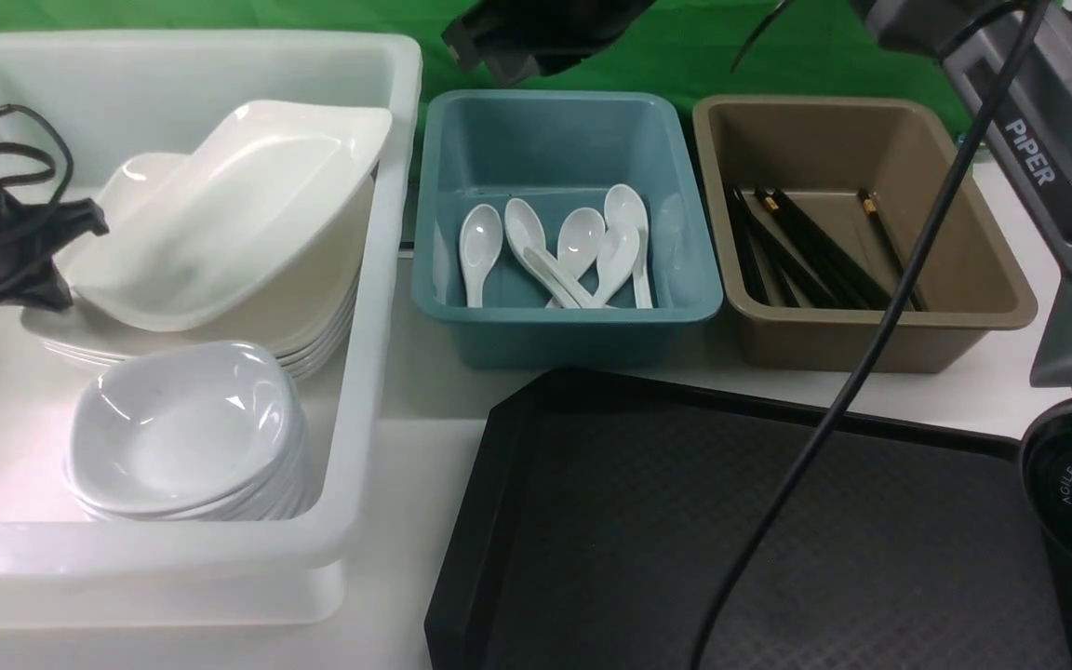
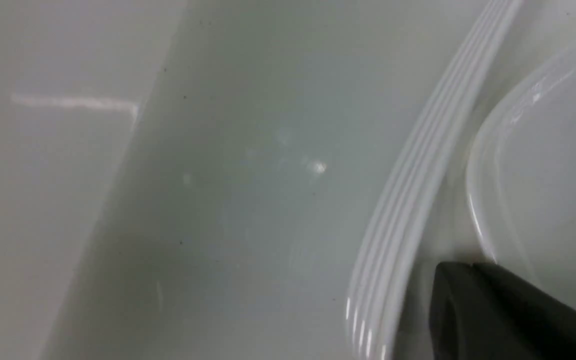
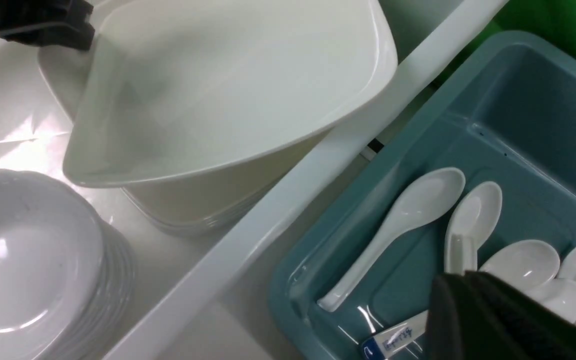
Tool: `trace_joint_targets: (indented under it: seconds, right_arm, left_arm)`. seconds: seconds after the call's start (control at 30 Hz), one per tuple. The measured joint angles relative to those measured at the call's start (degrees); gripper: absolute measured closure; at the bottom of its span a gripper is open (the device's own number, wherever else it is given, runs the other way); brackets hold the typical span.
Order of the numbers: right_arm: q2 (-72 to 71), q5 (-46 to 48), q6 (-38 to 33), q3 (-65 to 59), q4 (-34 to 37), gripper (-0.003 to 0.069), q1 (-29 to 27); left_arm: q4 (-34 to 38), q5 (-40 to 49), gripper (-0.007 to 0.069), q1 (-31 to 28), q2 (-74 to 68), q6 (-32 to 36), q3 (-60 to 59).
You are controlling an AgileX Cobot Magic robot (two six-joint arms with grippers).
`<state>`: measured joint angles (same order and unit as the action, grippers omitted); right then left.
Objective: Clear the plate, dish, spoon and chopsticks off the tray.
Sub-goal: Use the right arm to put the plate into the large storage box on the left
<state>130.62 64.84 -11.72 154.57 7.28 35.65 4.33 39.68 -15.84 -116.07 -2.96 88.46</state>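
Note:
A large white plate (image 1: 229, 214) (image 3: 228, 90) stands tilted in the white tub (image 1: 378, 279), its high corner by the tub's wall, its low edge on a stack of plates (image 1: 313, 335). My left gripper (image 1: 89, 228) (image 2: 460, 267) is shut on the plate's left corner, where the rim (image 2: 478, 220) meets the fingertips. The black tray (image 1: 778, 521) shows no tableware on it. Several spoons (image 1: 573, 251) (image 3: 403, 220) lie in the teal tub (image 1: 555, 121). Black chopsticks (image 1: 806, 251) lie in the brown tub (image 1: 992, 279). My right gripper (image 1: 499, 60) (image 3: 455, 280) hangs shut above the teal tub, holding nothing.
A stack of small white dishes (image 1: 182, 428) (image 3: 18, 260) sits at the white tub's near end. A black cable (image 1: 834, 419) crosses over the tray. My right arm's grey body (image 1: 1057, 186) rises at the right edge. Green cloth lies behind the tubs.

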Motion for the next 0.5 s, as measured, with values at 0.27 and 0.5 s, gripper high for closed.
trace_joint_targets:
  seconds: [0.27, 0.5]
  right_arm:
    - [0.00, 0.00, -0.14, 0.00, 0.00, 0.0624, 0.00]
    - [0.00, -0.05, -0.14, 0.00, 0.06, 0.0617, 0.00]
  left_arm:
    - [11.82, -1.32, 0.0615, 0.23, 6.80, 5.82, -0.05]
    - [26.06, 0.81, 0.0615, 7.07, 7.27, 19.15, 0.19]
